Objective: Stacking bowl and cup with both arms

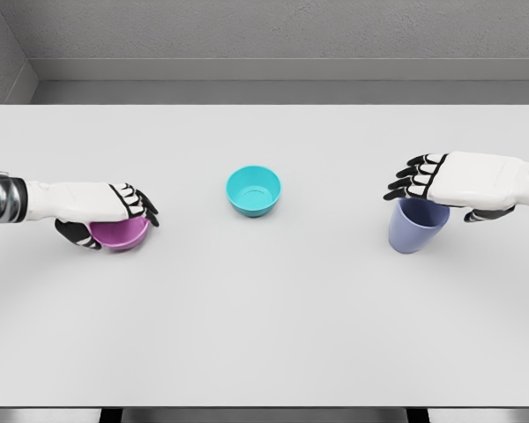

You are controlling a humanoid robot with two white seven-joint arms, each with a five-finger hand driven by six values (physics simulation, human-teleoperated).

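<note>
Head view only. Left robot hand lies over a pink bowl on the white desk, fingers across the rim's far side and thumb on its near side; it grips the bowl. Right robot hand sits over the mouth of a blue cup, fingers extended past the rim toward the middle, thumb low behind the cup; whether it actually grips the cup cannot be told. A teal bowl stands upright and untouched between the two robot hands, well apart from each, slightly nearer the left one.
</note>
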